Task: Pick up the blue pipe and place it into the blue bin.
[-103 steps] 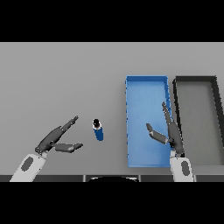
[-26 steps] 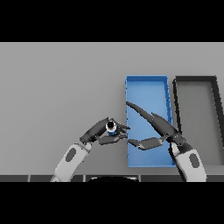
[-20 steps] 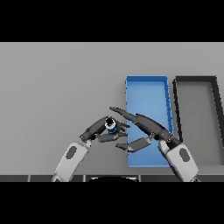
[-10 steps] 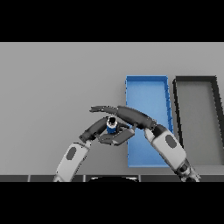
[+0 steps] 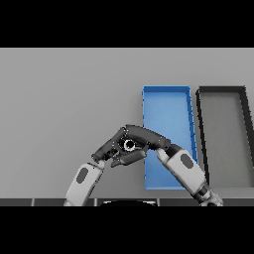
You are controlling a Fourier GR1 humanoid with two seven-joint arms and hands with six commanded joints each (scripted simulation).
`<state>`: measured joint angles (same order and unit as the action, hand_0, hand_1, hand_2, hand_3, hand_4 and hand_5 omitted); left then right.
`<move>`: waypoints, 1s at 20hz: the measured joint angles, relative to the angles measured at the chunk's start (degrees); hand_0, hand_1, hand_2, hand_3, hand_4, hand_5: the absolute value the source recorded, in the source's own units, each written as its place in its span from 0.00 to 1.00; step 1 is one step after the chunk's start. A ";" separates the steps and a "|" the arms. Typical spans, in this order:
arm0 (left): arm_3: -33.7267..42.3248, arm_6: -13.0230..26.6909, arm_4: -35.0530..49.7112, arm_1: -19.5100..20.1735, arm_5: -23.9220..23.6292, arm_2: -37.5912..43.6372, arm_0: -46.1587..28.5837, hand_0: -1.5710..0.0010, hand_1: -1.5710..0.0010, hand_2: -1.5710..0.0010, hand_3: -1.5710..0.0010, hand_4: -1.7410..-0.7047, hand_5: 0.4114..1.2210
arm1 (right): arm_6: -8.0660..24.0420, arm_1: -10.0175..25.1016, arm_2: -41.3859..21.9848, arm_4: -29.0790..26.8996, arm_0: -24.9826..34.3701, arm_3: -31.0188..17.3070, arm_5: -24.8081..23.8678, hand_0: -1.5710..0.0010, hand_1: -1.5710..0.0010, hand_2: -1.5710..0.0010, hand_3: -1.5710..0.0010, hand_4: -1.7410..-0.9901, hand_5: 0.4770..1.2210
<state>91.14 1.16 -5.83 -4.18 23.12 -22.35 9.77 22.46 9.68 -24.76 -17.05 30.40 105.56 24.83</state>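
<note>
1. Blue pipe point(image 5: 129, 145) sits between both hands, just left of the blue bin point(image 5: 166, 101), only its round end showing
2. Left hand point(image 5: 110, 150) curls round it from the near left; right hand point(image 5: 146, 139) closes over the top (a handover, I judge)
3. Next move: left hand lets go, right carries the pipe rightward over the bin

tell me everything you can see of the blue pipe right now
Very little of the blue pipe shows: only a small round end with a pale ring around a dark opening, facing up toward the camera. Its blue body is hidden. It sits between the left hand and the right hand, whose dark fingers close around it from both sides. It lies left of the blue bin, not inside it. Whether it rests on the grey table cannot be told.
</note>
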 measured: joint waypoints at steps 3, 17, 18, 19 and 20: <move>0.07 1.28 -0.37 -0.67 1.40 1.37 0.02 0.00 0.00 0.00 0.09 0.02 1.00 | -4.28 0.90 -1.49 2.46 0.42 -0.54 -1.33 0.05 0.05 0.05 0.09 0.05 0.84; 1.06 -1.70 -10.31 -1.18 6.83 3.83 -0.44 0.80 0.82 0.83 0.84 0.67 0.65 | -2.93 -1.44 -2.03 6.62 -0.58 0.95 -3.68 0.00 0.00 0.00 0.00 0.00 0.99; 1.34 -0.56 -9.89 -1.49 6.46 4.26 -0.83 0.84 0.86 0.86 0.88 0.70 0.54 | -2.47 -1.54 -1.58 7.06 -0.64 0.73 -3.31 0.00 0.00 0.00 0.00 0.00 0.99; 1.60 0.85 -9.87 -1.56 6.58 4.08 -1.32 0.88 0.89 0.89 0.90 0.72 0.44 | -2.04 -1.93 -1.92 7.89 -1.25 0.93 -2.86 0.00 0.00 0.00 0.00 0.00 1.00; 1.82 0.94 -9.43 -1.70 6.25 4.53 -1.31 0.90 0.91 0.91 0.92 0.73 0.36 | -1.84 -2.60 -2.02 8.64 -1.59 1.33 -2.89 0.00 0.00 0.00 0.00 0.00 1.00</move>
<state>92.96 2.10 -15.26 -5.88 29.37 -17.82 8.46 20.62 7.09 -26.77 -8.41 28.81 106.89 21.95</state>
